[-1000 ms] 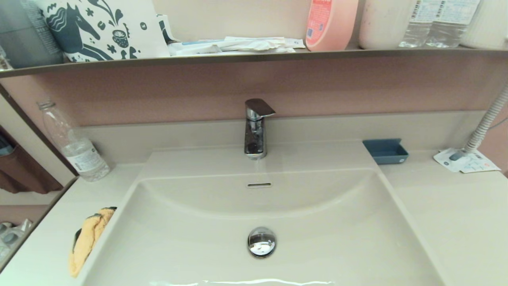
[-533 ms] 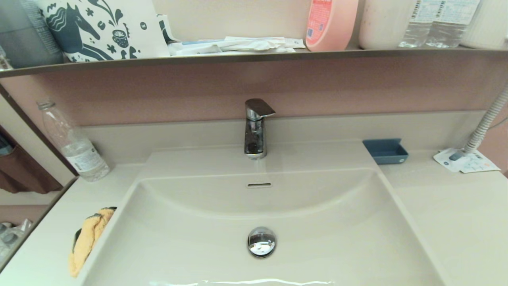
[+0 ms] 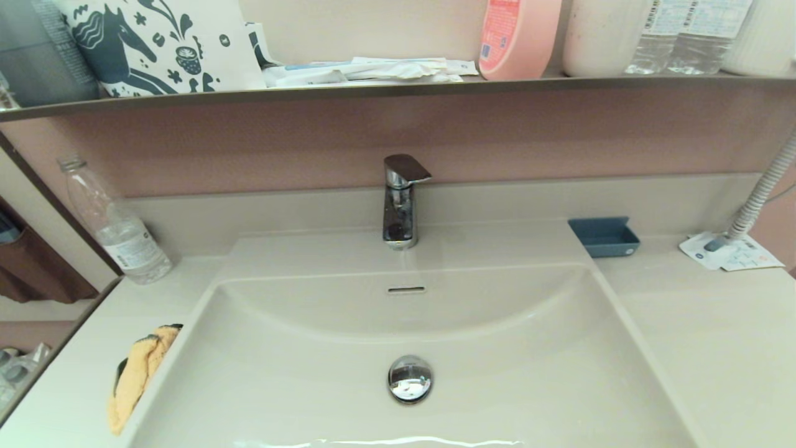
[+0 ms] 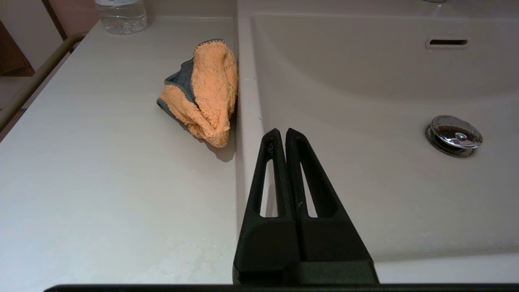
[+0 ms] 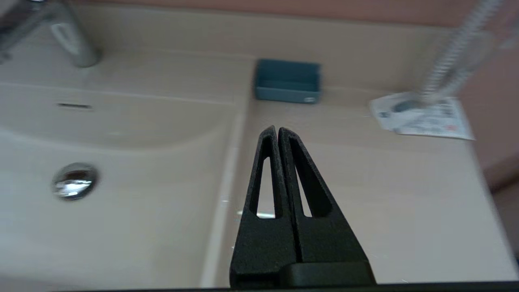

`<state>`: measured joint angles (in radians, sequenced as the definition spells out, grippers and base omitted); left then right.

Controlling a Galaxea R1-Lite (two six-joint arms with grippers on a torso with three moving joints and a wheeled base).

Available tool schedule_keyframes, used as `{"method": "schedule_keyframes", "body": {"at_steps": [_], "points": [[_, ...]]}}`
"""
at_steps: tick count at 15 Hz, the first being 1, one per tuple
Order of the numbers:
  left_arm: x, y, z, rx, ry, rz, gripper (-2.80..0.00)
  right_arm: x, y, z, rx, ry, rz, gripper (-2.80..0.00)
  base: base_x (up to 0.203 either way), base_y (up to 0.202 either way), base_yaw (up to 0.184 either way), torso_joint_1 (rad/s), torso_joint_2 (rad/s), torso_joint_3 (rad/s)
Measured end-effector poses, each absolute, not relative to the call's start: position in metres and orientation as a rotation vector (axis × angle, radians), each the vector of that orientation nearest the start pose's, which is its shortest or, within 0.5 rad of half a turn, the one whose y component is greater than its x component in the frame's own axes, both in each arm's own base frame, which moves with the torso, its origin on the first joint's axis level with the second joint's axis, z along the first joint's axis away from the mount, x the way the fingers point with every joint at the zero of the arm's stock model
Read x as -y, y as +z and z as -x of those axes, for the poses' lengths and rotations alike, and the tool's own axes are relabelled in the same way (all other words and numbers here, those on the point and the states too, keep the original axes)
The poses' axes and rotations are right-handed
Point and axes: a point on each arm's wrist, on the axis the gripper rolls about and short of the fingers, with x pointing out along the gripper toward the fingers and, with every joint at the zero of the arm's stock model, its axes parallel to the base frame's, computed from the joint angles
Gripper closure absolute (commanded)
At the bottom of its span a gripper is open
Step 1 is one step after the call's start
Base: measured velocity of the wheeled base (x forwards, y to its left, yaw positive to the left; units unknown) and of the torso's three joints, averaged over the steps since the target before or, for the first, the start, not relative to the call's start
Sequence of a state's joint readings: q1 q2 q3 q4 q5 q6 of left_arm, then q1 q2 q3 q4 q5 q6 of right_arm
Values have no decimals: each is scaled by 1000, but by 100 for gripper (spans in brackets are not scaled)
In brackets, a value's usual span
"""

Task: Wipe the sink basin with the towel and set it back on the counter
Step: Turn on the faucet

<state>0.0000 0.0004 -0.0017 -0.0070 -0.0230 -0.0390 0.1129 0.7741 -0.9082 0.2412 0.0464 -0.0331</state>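
The orange-yellow towel [image 3: 138,375] with dark grey edging lies crumpled on the counter [image 3: 68,392], pressed against the left rim of the sink basin [image 3: 497,348]. In the left wrist view the towel [image 4: 202,91] sits ahead and to one side of my left gripper [image 4: 282,132], which is shut and empty above the basin's left rim. My right gripper [image 5: 277,129] is shut and empty above the counter [image 5: 385,182] by the basin's right rim. Neither gripper shows in the head view. The chrome drain stopper [image 3: 410,379] is in the basin floor.
A chrome faucet [image 3: 400,199] stands behind the basin. A clear bottle [image 3: 115,224] stands at the back left, a blue tray [image 3: 604,236] and printed papers [image 3: 731,252] at the back right. A brown shelf [image 3: 398,90] above carries bottles and a patterned bag.
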Motion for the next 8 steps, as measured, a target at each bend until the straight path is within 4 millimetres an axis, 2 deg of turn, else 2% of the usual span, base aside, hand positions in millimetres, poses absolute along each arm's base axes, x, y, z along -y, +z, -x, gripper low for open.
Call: {"method": "schedule_keyframes", "body": {"at_steps": [3,5,8], "points": [[1,77,23,8,-23,39,0,-29,309,-94,-166,316,-26,0,0,0,0,0,0,0],[1,77,23,8,-23,39,0,-57,308,-124,-196,412,-21,0,0,0,0,0,0,0],[1,77,23,8,-23,39,0,-110,296,-166,-202,490,-1,0,0,0,0,0,0,0]]}}
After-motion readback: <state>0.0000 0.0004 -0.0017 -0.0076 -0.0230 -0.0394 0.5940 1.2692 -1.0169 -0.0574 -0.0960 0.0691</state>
